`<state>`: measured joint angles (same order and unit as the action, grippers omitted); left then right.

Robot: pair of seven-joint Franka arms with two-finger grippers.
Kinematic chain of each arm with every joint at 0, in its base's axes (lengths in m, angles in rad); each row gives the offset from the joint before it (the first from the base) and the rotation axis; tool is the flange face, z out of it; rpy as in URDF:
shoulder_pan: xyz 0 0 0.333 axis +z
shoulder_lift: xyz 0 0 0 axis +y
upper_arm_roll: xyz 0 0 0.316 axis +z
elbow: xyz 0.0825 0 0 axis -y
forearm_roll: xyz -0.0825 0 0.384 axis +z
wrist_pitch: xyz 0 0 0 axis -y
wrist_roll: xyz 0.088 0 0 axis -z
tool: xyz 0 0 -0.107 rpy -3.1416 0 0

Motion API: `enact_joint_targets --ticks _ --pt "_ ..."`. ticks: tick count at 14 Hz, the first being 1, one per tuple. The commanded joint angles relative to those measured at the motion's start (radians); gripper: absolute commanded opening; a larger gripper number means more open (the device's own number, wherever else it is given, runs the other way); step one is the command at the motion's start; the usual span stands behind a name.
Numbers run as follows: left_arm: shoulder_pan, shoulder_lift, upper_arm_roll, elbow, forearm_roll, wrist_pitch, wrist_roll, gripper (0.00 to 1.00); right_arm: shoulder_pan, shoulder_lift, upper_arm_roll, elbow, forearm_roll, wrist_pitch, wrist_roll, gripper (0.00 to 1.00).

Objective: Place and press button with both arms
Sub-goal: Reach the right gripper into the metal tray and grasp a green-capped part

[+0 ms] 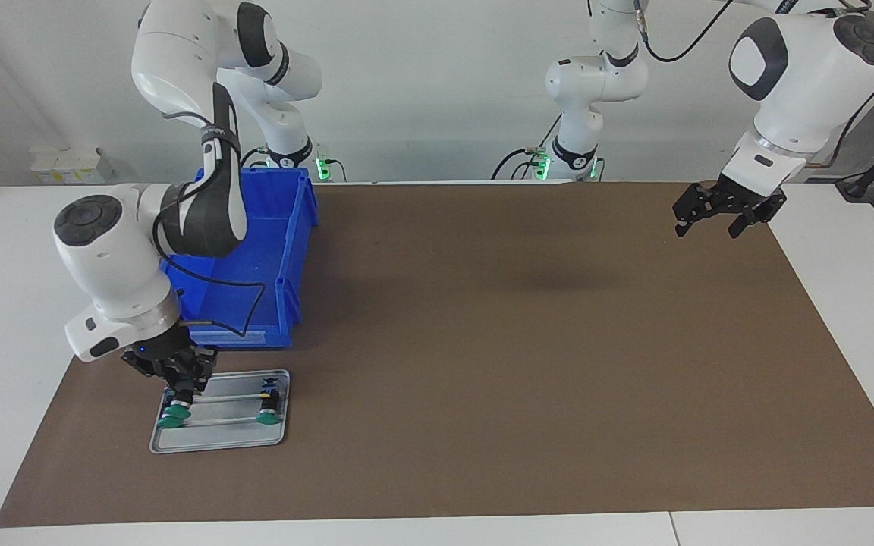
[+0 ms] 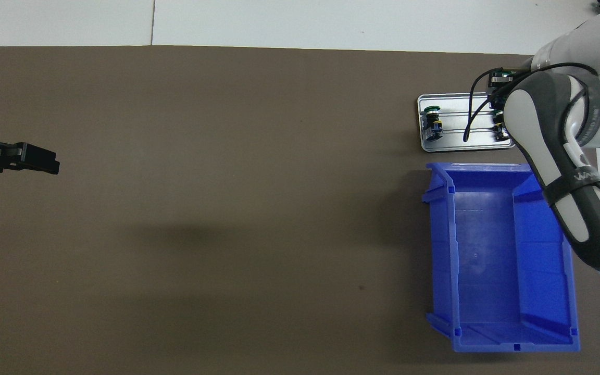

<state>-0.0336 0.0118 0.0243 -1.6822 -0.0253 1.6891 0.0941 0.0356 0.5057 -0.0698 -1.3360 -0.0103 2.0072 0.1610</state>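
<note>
From across the table, the right gripper (image 1: 179, 390) hangs just above a small metal tray (image 1: 217, 444) at the right arm's end of a brown mat (image 1: 482, 341), its fingers clenched on a green-capped button (image 1: 177, 412). A second button (image 1: 268, 415) and a third (image 1: 169, 423) lie on the tray. A blue bin (image 1: 285, 227) sits just beside the tray, nearer to the robots. The left gripper (image 1: 718, 220) waits above the mat's other end, fingers spread apart.

From overhead, the right arm partly covers its gripper and the held button; only this view shows white lettering on the arm's black strap, too small to read. One button (image 2: 432, 110) on the tray (image 2: 456, 146) shows clearly. The bin (image 2: 487, 333) shows its bare floor.
</note>
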Motion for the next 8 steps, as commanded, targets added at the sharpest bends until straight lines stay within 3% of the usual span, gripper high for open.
enact_joint_targets --ticks 1,8 --pt "0.001 -0.019 0.003 -0.022 -0.012 0.004 0.006 1.00 0.036 -0.009 0.013 0.040 -0.028 -0.057 0.206 0.00" --pt "0.001 -0.019 0.003 -0.022 -0.012 0.004 0.006 1.00 0.260 -0.056 0.015 0.029 -0.039 -0.108 1.019 0.00"
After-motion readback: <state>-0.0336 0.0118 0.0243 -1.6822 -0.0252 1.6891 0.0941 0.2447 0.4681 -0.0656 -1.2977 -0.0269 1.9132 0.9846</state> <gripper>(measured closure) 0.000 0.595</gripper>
